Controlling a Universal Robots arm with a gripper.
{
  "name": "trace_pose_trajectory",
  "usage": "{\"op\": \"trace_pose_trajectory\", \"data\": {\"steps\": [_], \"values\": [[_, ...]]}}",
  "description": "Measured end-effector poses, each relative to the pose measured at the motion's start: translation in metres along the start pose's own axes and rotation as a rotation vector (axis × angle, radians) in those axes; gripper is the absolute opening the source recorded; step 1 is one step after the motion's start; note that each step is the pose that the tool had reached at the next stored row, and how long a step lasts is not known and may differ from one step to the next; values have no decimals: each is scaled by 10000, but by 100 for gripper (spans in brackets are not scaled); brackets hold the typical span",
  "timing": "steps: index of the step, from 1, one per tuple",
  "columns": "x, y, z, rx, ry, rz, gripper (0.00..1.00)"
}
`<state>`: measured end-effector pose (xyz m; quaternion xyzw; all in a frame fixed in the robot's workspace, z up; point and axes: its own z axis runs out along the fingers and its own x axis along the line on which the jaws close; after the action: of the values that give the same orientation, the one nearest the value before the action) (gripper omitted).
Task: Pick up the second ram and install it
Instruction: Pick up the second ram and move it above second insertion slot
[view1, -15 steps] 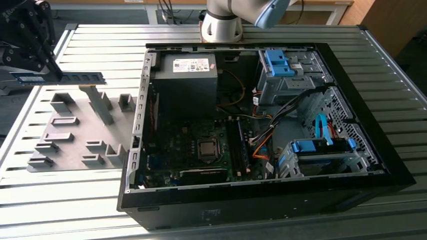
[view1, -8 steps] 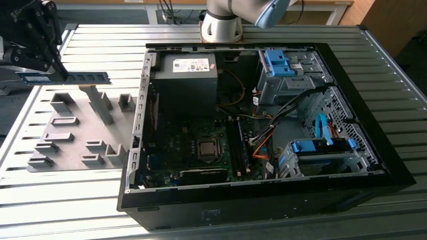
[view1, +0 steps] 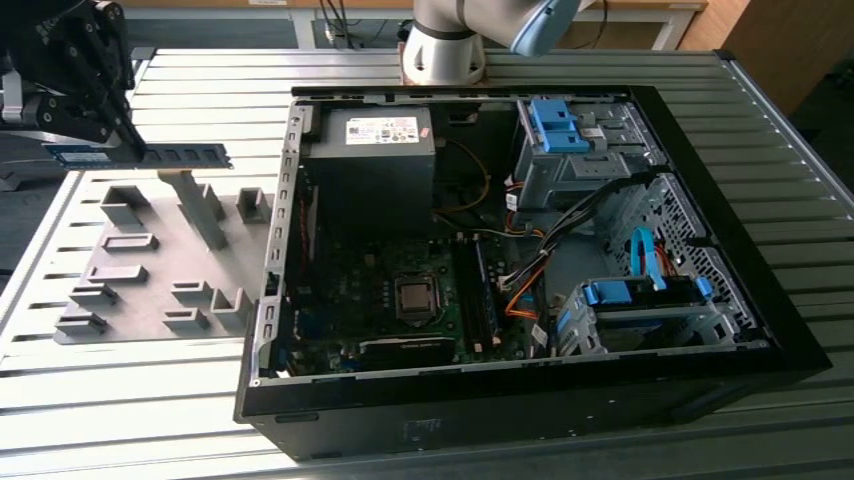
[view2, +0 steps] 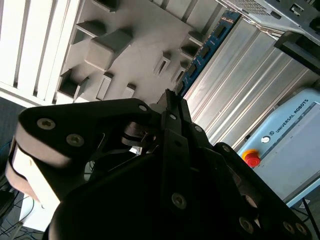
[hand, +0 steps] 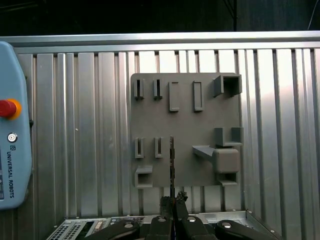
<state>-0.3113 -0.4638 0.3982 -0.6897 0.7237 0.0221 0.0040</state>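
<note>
The second ram (view1: 167, 155), a slim blue-green board with dark chips, hangs level above the far end of the grey fixture plate (view1: 147, 265), at the exterior view's left. My gripper (view1: 130, 142) is shut on it from above, near its middle. In the first wrist view the board (hand: 172, 162) appears edge-on, running out from the closed fingertips (hand: 167, 201) over the plate (hand: 200, 125). In the second wrist view its blue edge (view2: 206, 49) extends past the gripper (view2: 172, 106).
The open computer case (view1: 747, 330) lies at the exterior view's right, with the power supply (view1: 380, 150), memory slots (view1: 477, 290) and blue drive-bay clips (view1: 554, 125) inside. The arm's base (view1: 447, 45) stands behind it. A teach pendant (hand: 12, 125) lies beside the plate on the slatted table (view1: 200, 85).
</note>
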Motion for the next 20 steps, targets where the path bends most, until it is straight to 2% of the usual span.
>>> {"op": "trace_pose_trajectory", "data": {"steps": [20], "values": [[-9,-193,-5,0,0,-1,14]]}}
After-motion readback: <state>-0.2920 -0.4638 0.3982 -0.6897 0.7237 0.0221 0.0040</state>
